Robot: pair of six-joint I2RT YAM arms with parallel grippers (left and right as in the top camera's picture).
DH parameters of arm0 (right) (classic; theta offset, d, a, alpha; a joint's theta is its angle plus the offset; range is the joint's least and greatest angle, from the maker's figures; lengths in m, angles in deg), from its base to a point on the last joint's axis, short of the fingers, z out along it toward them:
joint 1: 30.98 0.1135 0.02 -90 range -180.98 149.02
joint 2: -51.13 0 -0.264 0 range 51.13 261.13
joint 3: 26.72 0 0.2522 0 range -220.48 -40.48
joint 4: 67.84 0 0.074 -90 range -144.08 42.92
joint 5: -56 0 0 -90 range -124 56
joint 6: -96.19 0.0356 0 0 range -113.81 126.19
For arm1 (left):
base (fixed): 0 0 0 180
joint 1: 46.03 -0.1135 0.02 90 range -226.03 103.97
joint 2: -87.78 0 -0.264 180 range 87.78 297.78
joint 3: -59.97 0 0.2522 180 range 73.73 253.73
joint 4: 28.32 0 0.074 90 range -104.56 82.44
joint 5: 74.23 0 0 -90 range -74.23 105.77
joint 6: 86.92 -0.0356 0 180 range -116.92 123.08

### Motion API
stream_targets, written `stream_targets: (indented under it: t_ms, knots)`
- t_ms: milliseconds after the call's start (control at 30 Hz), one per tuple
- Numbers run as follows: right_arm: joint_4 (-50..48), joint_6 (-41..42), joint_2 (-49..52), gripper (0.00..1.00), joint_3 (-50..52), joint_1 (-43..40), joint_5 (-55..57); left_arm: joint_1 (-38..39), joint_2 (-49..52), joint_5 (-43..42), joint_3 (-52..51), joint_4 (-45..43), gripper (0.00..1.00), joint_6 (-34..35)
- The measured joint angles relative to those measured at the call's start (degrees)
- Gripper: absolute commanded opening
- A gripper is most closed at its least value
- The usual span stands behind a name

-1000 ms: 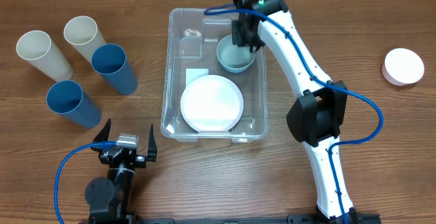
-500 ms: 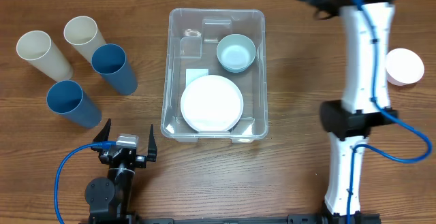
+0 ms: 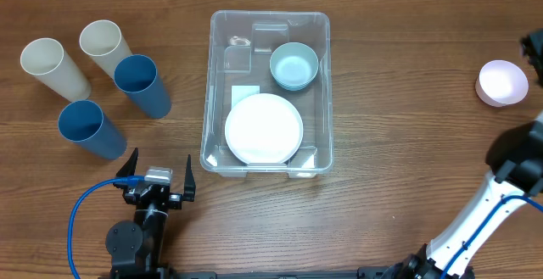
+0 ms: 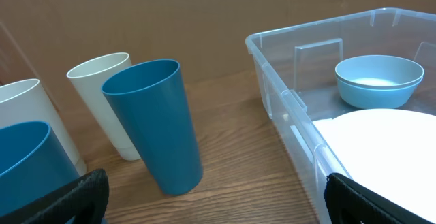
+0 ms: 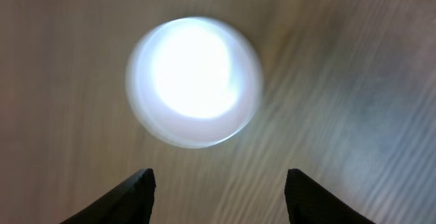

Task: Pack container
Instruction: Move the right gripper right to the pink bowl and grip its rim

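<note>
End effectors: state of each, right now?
Left end effector: open, holding nothing.
Right end effector: open, holding nothing, above the white round dish.

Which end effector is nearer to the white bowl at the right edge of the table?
Right. The right end effector hovers open close to the white bowl, which lies just ahead of its fingers. The left end effector sits far off, beyond the container.

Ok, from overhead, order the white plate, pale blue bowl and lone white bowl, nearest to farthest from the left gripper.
From the left gripper:
1. white plate, near end of the container.
2. pale blue bowl, its far end.
3. white bowl, far right, outside.
</note>
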Motion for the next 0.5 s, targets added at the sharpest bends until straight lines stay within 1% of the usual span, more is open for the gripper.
stream_targets:
  t_ms: [67,133,333,500]
  knots:
    - [-2.2,0.2,0.0,0.63,4.9,-2.8,0.0,0.0,0.0,0.0,0.0,0.0,1.0,0.0]
    - [-4.5,-0.1,0.0,0.63,7.2,-3.9,0.0,0.0,0.0,0.0,0.0,0.0,1.0,0.0]
    - [-13.7,-1.3,0.0,0.62,13.7,-3.3,-0.5,0.0,0.0,0.0,0.0,0.0,1.0,0.0]
    - [-23.0,-2.0,0.0,0.62,23.5,-3.1,-1.0,0.0,0.0,0.0,0.0,0.0,1.0,0.0]
